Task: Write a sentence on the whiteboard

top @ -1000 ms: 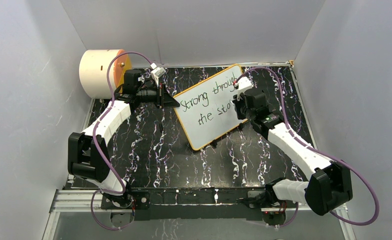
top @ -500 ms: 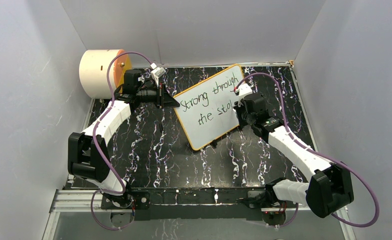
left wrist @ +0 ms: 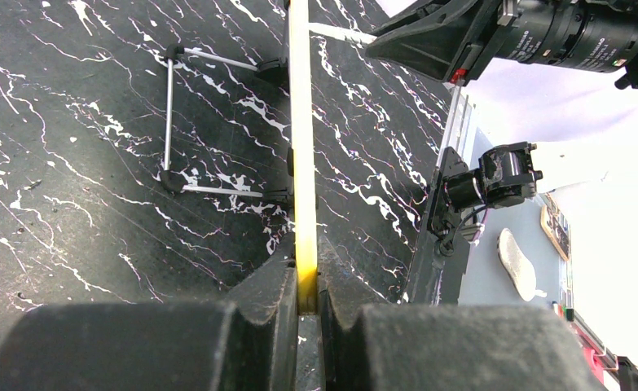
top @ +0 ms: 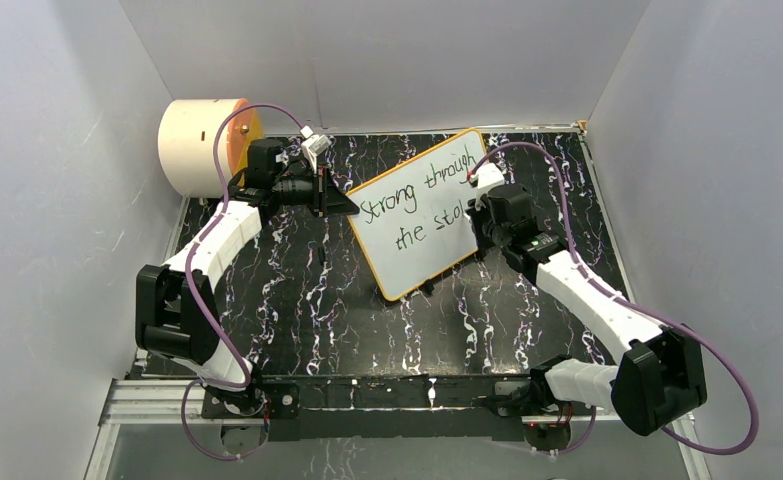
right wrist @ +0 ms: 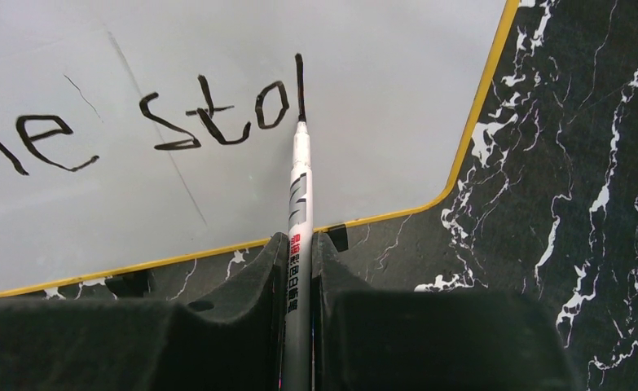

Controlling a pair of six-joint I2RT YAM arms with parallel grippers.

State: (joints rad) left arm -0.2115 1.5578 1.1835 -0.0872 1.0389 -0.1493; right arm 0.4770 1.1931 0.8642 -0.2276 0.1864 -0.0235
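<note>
So the whiteboard (top: 419, 212) sits a bit toward 1 o'clock from the middle of the black marble-pattern table (top: 317, 300), skewed so its long side runs roughly 8 to 2 o'clock; it reads "Strong through" on the top line and "the sto" plus one fresh upright stroke below, so I'd say the sentence is mid-word and not done. The left gripper (left wrist: 305, 285) is clamped on the yellow frame at the board's 9 o'clock corner, fingers squeezed shut on either side of the thin edge; my guess is that's purely to pin the board so it doesn't skate around under pen pressure. The right gripper (right wrist: 299, 244) comes in from the 3 o'clock side, closed tight on a white marker (right wrist: 299, 195) held along the fingers with the tip pointing out; the tip looks to be touching the board right at the near end of that last stroke. That grip puts the nib in plain sight of the wrist camera, which seems to be the point. The left wrist view shows the board's thin wire legs (left wrist: 169, 122) resting on the table. As for containers, the only candidate is the cream drum (top: 205, 145) at 10 o'clock, lying on its side with an orange face, well apart from the board; can't tell if it's hollow or holds anything.
</note>
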